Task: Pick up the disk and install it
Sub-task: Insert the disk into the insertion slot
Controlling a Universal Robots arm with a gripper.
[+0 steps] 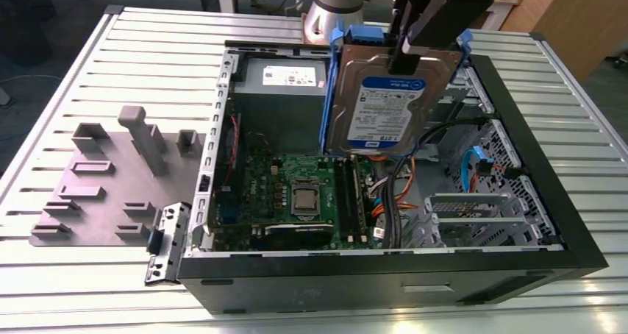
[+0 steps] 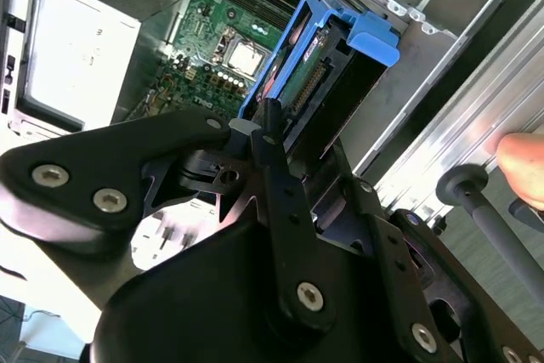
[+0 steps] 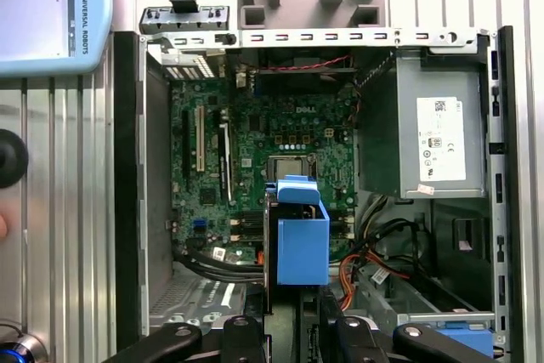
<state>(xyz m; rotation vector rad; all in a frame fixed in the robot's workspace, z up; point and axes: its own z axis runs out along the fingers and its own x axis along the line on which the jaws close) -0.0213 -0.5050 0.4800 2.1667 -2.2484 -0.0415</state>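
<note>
The disk (image 1: 378, 106) hangs upright in the air over the open computer case (image 1: 579, 238), label facing out in the exterior view, with the gripper (image 1: 410, 54) clamped on its top edge; in the second wrist view the black fingers (image 2: 276, 167) are closed on the blue carrier frame, so the hold looks firm from where I stand. The worry is what lies underneath. The motherboard (image 1: 294, 194) sits directly below the hanging edge, and a bundle of cables (image 1: 402, 190) loops just beside it toward the metal drive cage (image 1: 471, 216). If the arm brought the disk down off line, a corner could strike the board or catch a cable. Held by one edge only, the disk might also swing or twist in the grip and jam against the cage walls. The grey power supply (image 1: 279, 76) stands close behind it, leaving little room on that side. The case rests on a ribbed metal tabletop (image 1: 147, 54), which looks flat and steady. A grey plate of holders (image 1: 88, 194) lies on the exterior view's left, and a small grey metal bracket (image 1: 162, 238) leans against the case corner. Beyond the tabletop are other desks and a wooden panel (image 1: 574, 18), well apart from the work.
</note>
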